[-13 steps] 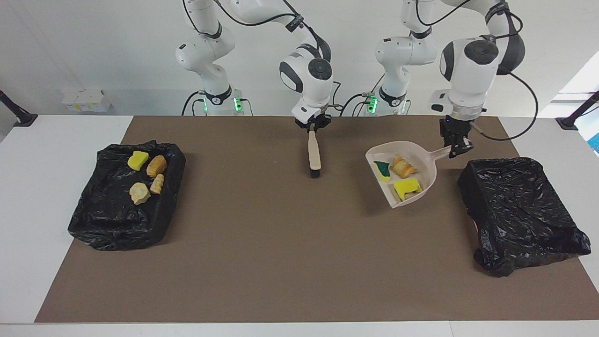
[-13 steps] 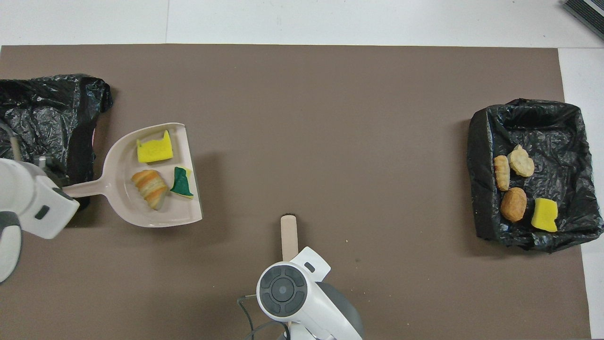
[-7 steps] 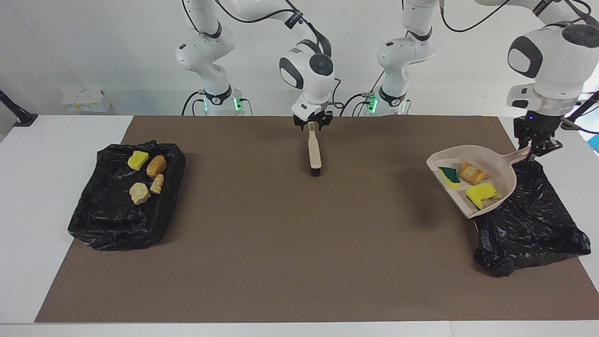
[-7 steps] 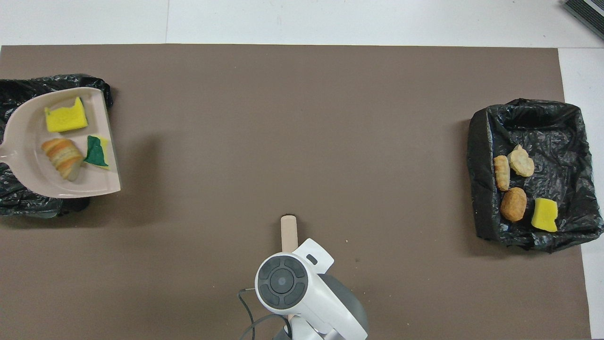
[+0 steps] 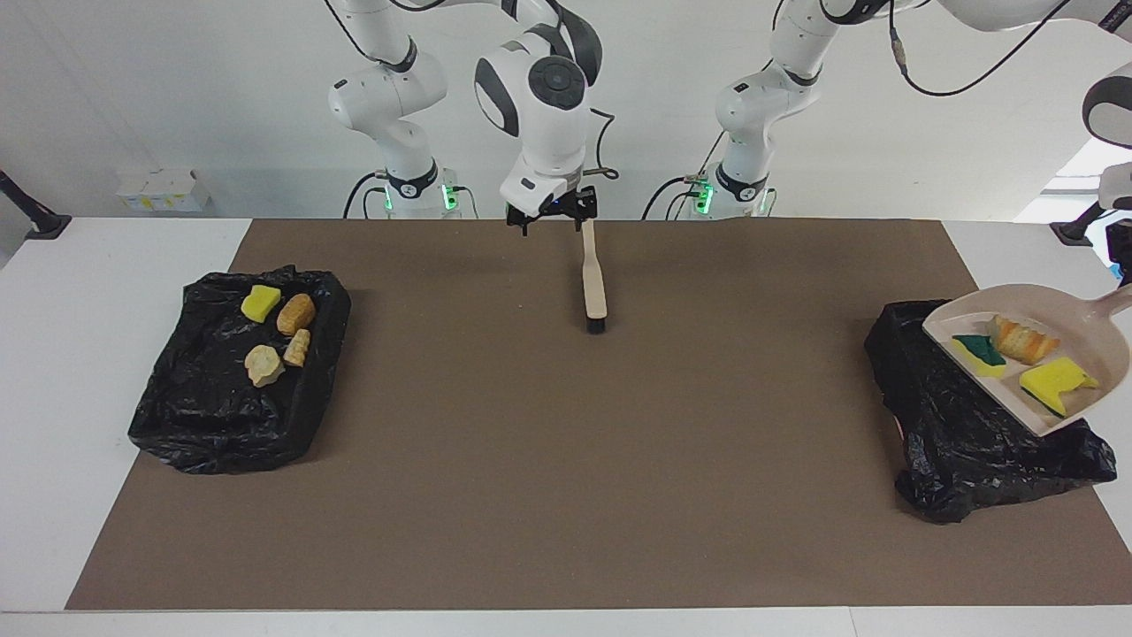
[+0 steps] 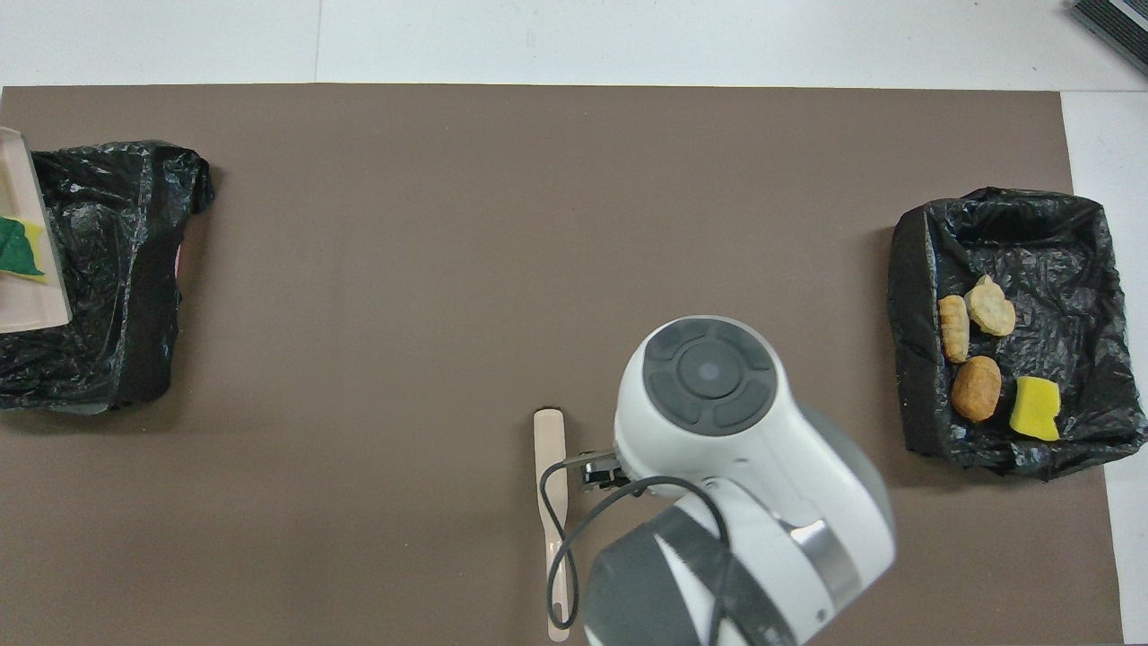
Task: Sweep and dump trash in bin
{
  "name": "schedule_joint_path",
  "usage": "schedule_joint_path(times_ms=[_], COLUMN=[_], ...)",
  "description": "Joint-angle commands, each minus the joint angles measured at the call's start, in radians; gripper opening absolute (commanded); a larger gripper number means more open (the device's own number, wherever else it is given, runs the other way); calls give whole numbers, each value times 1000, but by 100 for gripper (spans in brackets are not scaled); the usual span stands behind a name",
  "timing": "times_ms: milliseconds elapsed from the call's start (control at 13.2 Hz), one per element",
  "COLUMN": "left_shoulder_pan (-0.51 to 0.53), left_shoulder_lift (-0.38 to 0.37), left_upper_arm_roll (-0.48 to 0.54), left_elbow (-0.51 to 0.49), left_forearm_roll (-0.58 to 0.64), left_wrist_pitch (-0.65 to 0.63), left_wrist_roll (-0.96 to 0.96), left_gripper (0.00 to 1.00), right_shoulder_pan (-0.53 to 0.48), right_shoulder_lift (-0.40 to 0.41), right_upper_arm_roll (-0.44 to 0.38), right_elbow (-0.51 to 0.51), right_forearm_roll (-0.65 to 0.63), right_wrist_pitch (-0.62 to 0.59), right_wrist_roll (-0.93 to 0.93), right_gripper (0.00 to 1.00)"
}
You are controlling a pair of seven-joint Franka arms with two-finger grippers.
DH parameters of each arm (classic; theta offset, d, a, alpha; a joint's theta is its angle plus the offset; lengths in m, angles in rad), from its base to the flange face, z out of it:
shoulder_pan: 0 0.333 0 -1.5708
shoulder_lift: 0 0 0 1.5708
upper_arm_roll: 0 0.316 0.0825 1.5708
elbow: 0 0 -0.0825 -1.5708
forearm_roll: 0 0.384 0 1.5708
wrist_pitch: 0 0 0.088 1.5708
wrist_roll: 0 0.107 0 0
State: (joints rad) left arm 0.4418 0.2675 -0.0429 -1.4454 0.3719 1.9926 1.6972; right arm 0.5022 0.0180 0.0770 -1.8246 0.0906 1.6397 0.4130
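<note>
The beige dustpan point(image 5: 1044, 416) hangs over the black bin point(image 5: 964, 433) at the left arm's end of the table. In it lie three pieces of trash: a green-topped sponge point(image 5: 977, 351), a bread piece point(image 5: 1021, 338) and a yellow sponge point(image 5: 1057, 382). Its handle point(image 5: 1116, 302) runs to the picture's edge, where my left gripper point(image 5: 1127, 265) barely shows. The overhead view catches only the pan's front part and the green-topped sponge. The brush point(image 5: 593, 279) lies flat on the brown mat. My right gripper point(image 5: 550, 212) hovers open just beside the brush's handle end, holding nothing.
A second black-lined bin point(image 5: 221, 416) at the right arm's end holds several scraps, among them a yellow sponge point(image 5: 260, 303) and a bread roll point(image 5: 295, 313). The brown mat point(image 5: 566, 460) covers most of the table between the bins.
The left arm carried the loaded dustpan off the mat and over the bin at its end. The right gripper opened, let go of the brush handle and rose slightly aside.
</note>
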Motion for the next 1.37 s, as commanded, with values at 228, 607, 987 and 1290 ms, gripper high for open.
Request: schedule_joint_path(times_ms=[228,607,987,1290], left_shoulder_pan=[-38,-87,-117,-190], left_shoulder_lift=[59,45,-11,-33], left_upper_arm_roll=[-12,-11,-11,-12], left_elbow=[19,8,8,-1], left_forearm_roll=[366,571,659,771], left_wrist_pitch=[96,66,34,-76], left_wrist_roll=[9,6,-11,-138], left_gripper=[0,0,0,0], right_shoulder_pan=[-240,-352,-470,-498], right_shoulder_lift=[-16,-17,-10,-15], right_upper_arm_roll=[-11,-17,-60,-111], right_elbow=[154,226,234,234], right_forearm_roll=[-77,-183,-170,-103], right_wrist_pitch=[-80,-86,-94,-74], right_wrist_roll=[-276,-335,-480,-430], right_gripper=[100,100,100,100])
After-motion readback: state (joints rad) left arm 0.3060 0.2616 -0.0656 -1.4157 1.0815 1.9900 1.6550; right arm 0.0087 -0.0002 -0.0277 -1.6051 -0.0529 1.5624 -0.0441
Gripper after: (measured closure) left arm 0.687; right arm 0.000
